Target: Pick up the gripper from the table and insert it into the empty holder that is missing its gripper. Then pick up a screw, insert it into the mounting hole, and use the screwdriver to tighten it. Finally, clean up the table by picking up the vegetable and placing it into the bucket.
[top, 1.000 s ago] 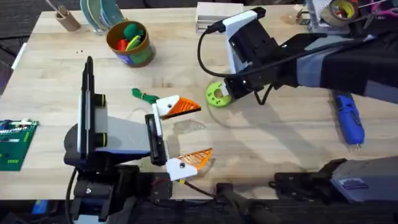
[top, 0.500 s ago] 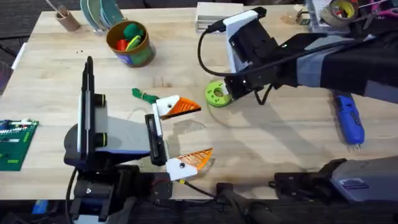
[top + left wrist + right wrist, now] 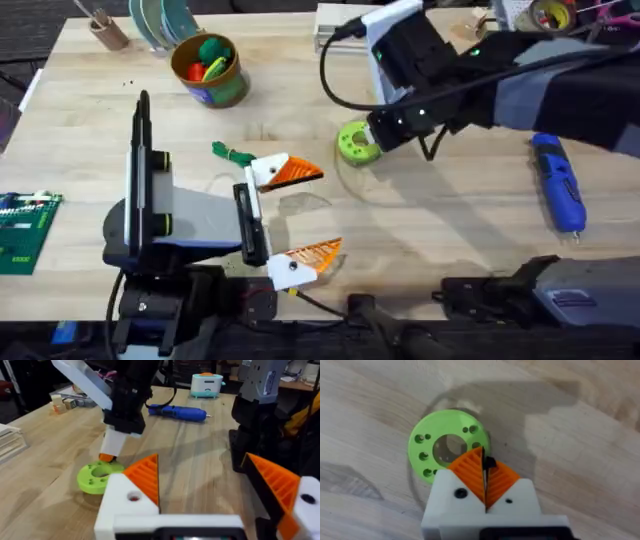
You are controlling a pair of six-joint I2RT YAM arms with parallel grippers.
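1. Overhead, the table (image 3: 450, 230) is pale plank wood. It is bare across the middle, with clutter along the far edge and a green circuit board at the near left.
2. The right arm reaches in from the right to the table's middle. The left arm sits low at the near left.
3. The left hand (image 3: 300, 215) is spread wide, and both of its white mounts carry orange tips.
4. The right hand (image 3: 375, 140) has its orange pads pressed together, tips down at the rim of a green disc (image 3: 352, 142). A small dark speck sits at the seam between the pads. It may be a screw, but I cannot tell.
5. The screwdriver (image 3: 558, 185) lies well to the right of that hand. Its long axis runs far to near with the bit toward the near edge, and the right arm is much the nearer.
6. The bucket (image 3: 222, 92) stands at the far left with toys inside.
7. The vegetable (image 3: 232, 153) lies flat just beside the left hand's farther tip, between it and the bucket.
8. The mounting hole faces up on the farther white mount, left of the right hand. I judge the next move to be a short carry that way.
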